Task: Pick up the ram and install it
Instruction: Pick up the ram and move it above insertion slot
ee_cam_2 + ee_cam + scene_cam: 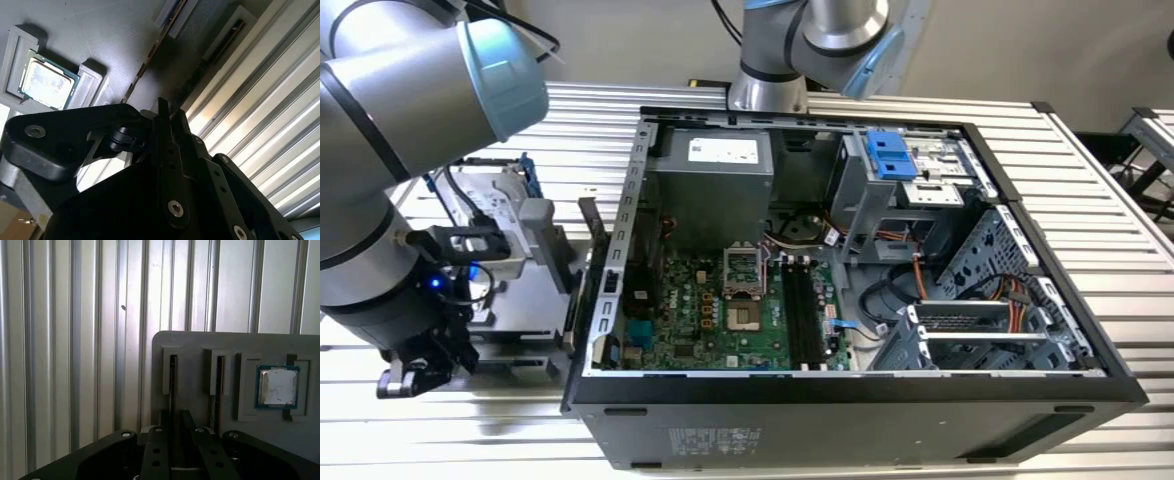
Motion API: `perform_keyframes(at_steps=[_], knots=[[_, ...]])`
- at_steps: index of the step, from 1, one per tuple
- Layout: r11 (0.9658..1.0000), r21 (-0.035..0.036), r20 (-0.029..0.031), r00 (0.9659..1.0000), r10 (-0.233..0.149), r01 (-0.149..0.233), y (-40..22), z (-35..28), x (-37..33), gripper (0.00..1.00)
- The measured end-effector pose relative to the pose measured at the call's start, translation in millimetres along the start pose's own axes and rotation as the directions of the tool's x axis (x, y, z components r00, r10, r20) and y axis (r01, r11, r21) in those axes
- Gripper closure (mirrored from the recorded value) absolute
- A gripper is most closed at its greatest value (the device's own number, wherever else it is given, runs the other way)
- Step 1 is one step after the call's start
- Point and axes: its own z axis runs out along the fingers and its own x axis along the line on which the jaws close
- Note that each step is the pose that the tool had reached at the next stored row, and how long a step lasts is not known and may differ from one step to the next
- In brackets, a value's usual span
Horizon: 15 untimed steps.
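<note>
Lining my pincer (pixel 174 416) along the ram (pixel 173 380); I should stay square to it; whether it is clamped, I cannot tell.

In the exterior view the arm's base (pixel 767 92) stands at the far side as a silver column, with a shoulder joint (pixel 847 35) in a pale blue cap above it. On the exterior view's left a thick silver link (pixel 394 75) comes in from the top corner and ends in a blue-capped elbow joint (pixel 500 72). From there the arm turns steeply down into a dark-banded wrist (pixel 360 265). A black assembly (pixel 438 270) with a small blue light and looped cables hangs off the wrist, pointing downward. In both wrist views the gripper (pixel 174 414) (pixel 171 114) shows as a black, angular body with silver screws.
</note>
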Motion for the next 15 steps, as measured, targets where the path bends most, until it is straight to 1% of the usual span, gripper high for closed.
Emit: perform_keyframes(at_steps=[15], knots=[[1.0000,-0.0001,-0.0022,1.0000,0.000,0.000,0.9,0.0,0.0,1.00]])
